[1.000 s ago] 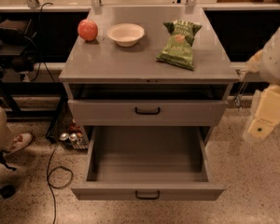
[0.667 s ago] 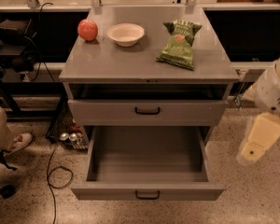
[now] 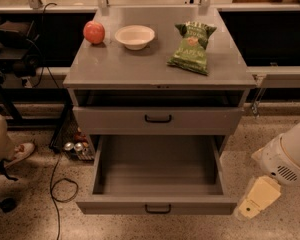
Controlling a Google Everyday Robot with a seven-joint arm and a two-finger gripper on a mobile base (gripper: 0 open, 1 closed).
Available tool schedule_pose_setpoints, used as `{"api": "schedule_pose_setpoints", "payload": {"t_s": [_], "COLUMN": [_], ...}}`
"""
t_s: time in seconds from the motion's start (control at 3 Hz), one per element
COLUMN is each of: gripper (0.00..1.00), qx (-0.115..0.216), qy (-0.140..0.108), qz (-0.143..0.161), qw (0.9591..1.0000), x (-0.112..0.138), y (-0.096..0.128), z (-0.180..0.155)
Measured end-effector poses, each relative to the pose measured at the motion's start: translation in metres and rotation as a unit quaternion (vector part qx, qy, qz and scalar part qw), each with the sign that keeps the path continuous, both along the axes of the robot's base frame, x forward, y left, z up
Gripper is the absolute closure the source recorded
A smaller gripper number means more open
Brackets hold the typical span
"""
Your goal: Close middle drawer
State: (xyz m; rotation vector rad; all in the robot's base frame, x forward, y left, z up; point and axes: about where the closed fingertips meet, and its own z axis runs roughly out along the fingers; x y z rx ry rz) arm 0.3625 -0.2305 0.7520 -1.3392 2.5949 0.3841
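Btm drawer (image 3: 158,173) open, gripper (image 3: 254,202) btm-right beside it, arm (image 3: 290,156) cropped

Robot arm (image 3: 291,154), showing forward of and outside the front right corner of the counter (image 3: 140,69): a smooth, rounded white housing is curving in from the frame's edge, and a small patch of dark vent slots (image 3: 288,173) is showing on its lower face. The gripper (image 3: 254,200) is appearing below that housing, outside the counter's right edge, as a pale cream, blocky piece with a lighter tip.
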Motion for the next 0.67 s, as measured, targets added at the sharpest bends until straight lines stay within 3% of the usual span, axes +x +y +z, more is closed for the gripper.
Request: {"api": "schedule_pose_setpoints", "payload": {"t_s": [0.33, 0.67], "gripper": [0.0, 0.0], "qx": [-0.001, 0.038], "qy": [0.001, 0.046], "qz": [0.002, 0.016], "qw": [1.0, 0.9981], "x": [-0.001, -0.008], "y": [0.0, 0.007], "z": [0.001, -0.044]}}
